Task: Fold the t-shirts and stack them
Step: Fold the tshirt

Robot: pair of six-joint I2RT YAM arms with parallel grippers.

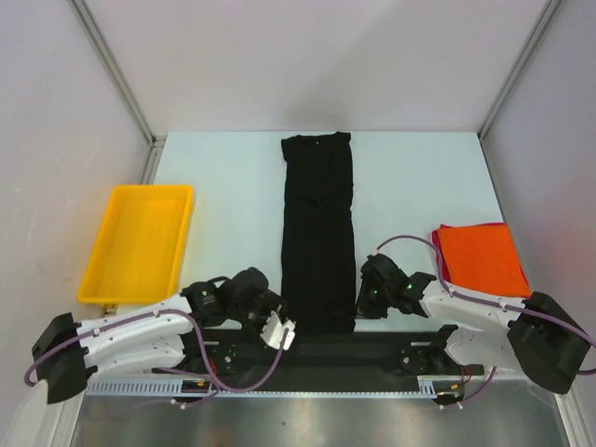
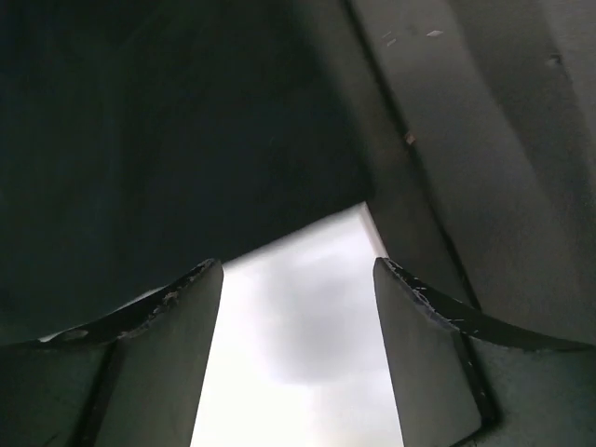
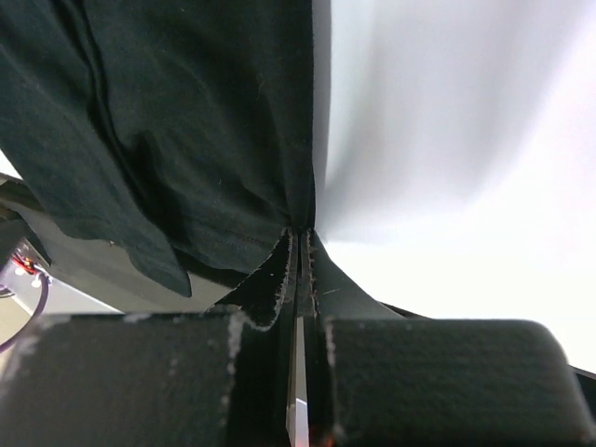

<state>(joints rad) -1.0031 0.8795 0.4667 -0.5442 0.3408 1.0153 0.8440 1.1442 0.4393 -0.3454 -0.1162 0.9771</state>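
Observation:
A black t-shirt (image 1: 318,233), folded lengthwise into a long narrow strip, lies down the middle of the table. My right gripper (image 1: 361,303) is at its near right corner. In the right wrist view the gripper (image 3: 303,235) is shut on the edge of the black t-shirt (image 3: 186,121). My left gripper (image 1: 279,331) sits at the strip's near left corner. Its jaws (image 2: 293,279) stand open with only bright table between them, and the black t-shirt (image 2: 168,140) lies just beyond the fingertips. Folded orange-red t-shirts (image 1: 480,259) are stacked at the right, with a pink edge (image 1: 437,250) showing.
A yellow plastic tray (image 1: 104,279) stands at the left edge of the table. Metal frame posts rise at the far corners. A black rail with the arm bases runs along the near edge (image 1: 354,358).

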